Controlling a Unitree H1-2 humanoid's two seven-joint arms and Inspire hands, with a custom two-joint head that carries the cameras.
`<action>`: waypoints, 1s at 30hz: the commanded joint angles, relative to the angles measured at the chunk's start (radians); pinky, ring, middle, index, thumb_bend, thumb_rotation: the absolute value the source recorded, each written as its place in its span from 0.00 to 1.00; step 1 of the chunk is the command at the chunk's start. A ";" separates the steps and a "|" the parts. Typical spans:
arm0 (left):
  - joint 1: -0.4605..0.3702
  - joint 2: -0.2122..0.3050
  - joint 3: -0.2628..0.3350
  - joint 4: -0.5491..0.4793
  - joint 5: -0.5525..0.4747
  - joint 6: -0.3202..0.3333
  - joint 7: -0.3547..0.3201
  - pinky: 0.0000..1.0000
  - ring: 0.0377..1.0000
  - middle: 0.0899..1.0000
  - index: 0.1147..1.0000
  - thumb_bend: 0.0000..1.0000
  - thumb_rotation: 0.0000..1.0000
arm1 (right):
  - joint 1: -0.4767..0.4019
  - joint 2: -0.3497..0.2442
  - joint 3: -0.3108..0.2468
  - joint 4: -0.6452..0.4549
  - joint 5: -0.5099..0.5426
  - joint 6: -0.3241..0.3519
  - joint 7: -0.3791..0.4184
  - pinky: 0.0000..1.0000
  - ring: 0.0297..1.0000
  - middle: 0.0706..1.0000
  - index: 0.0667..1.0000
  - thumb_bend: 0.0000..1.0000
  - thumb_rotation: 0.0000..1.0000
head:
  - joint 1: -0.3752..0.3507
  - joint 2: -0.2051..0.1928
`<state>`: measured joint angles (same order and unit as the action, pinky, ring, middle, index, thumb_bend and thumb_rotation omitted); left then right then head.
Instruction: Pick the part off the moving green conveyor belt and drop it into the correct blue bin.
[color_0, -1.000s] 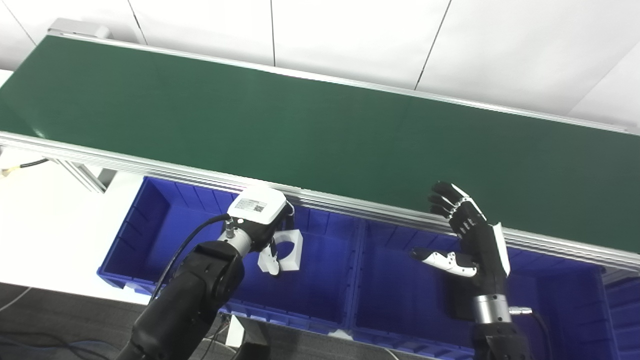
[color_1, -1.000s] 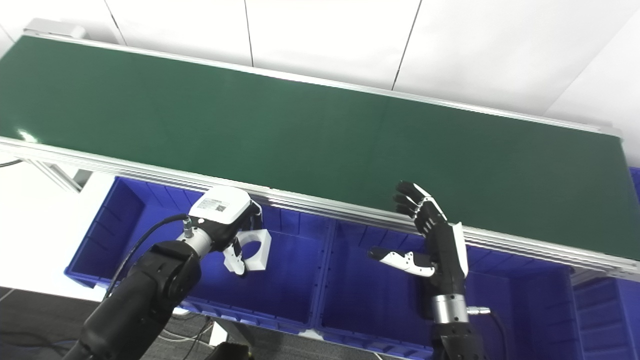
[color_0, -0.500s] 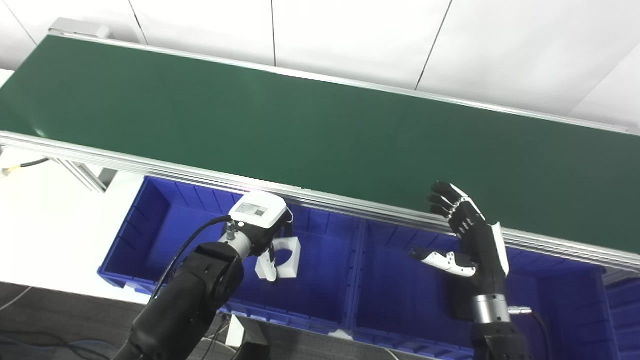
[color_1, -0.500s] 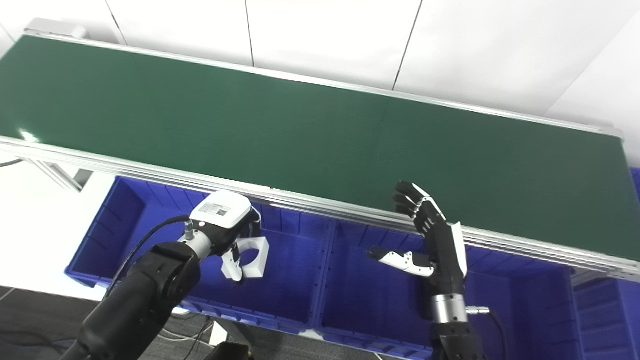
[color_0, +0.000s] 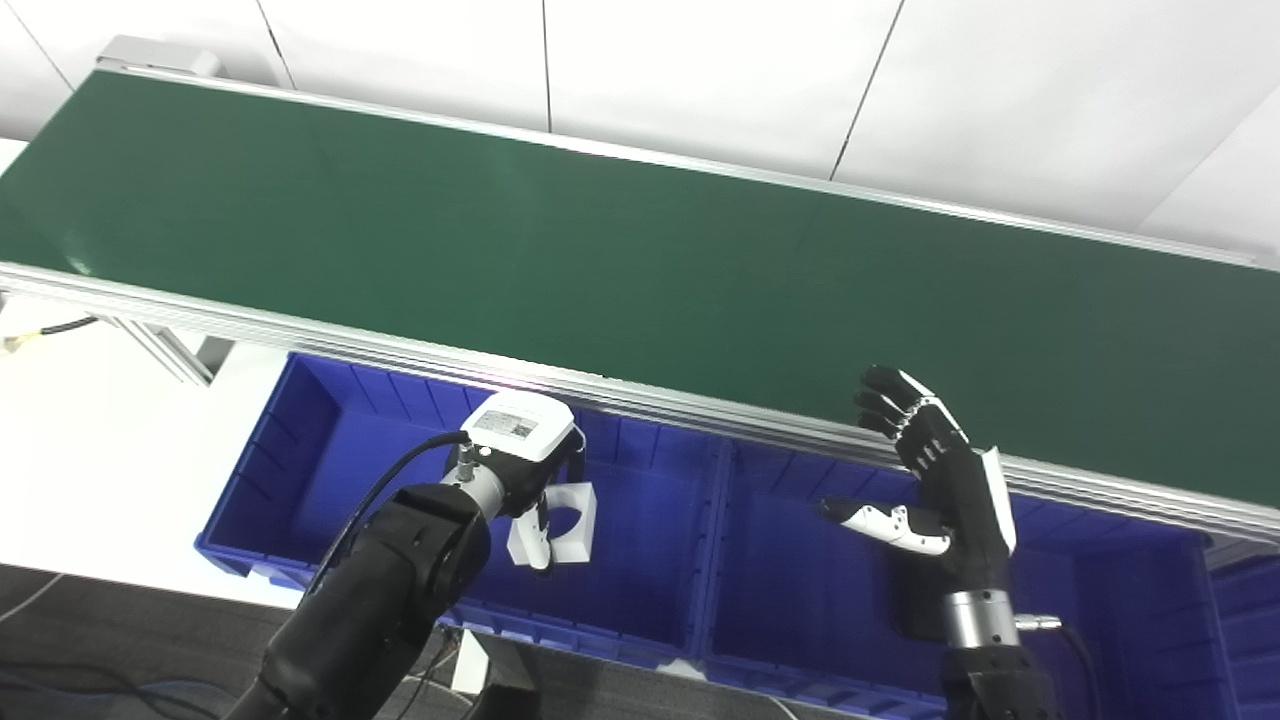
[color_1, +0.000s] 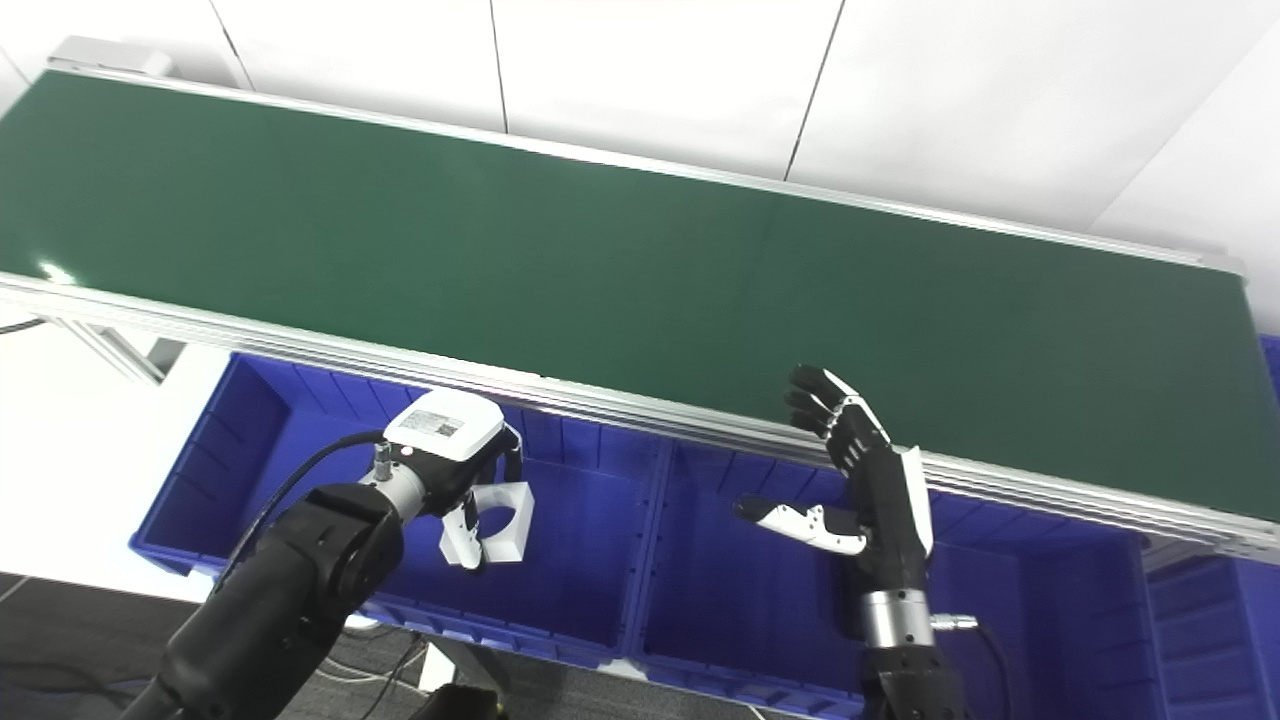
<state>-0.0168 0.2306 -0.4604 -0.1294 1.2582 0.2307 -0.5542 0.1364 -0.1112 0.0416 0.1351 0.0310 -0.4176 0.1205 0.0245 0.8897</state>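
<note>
gripping a blocky white part (color_0: 572, 510) with round hole, left hand (color_0: 520, 465), ribbed blue bin (color_0: 330, 440)

The left hand (color_0: 520, 455) covers part of the white part (color_0: 572, 508), and the far-right blue bin (color_1: 1215, 640), at four o'clock, is cut off.

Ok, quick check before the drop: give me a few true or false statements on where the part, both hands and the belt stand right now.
1. The left hand holds the white part. True.
2. The part lies on the green conveyor belt. False: it is held above the left blue bin, and no part shows on the belt.
3. The right hand grips a second part. False: it is open and holds nothing.
4. The right hand is raised over the middle blue bin, beside the belt's near rail. True.
5. The white part has a round hole through it. True.
</note>
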 joint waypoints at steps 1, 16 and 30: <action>-0.023 0.001 0.006 -0.036 0.014 0.007 0.024 0.19 0.25 0.42 0.56 0.56 0.00 | -0.012 0.003 -0.001 -0.021 0.010 -0.034 0.003 0.76 0.79 0.82 0.80 1.00 0.27 | 0.000 -0.006; -0.029 0.011 0.002 -0.025 0.004 0.000 0.005 0.31 0.43 0.49 0.69 0.99 0.20 | -0.020 0.008 -0.001 -0.009 0.006 -0.038 0.002 0.76 0.79 0.82 0.79 1.00 0.26 | -0.006 -0.015; -0.029 0.018 -0.005 -0.051 0.023 0.003 -0.050 0.41 0.55 0.62 0.73 1.00 0.33 | -0.016 0.009 -0.002 -0.011 0.002 -0.040 -0.001 0.75 0.79 0.82 0.80 1.00 0.26 | -0.007 -0.018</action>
<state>-0.0188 0.2418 -0.4669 -0.1550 1.2662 0.2303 -0.6067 0.1322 -0.1064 0.0425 0.1436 0.0270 -0.4176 0.1198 0.0153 0.8713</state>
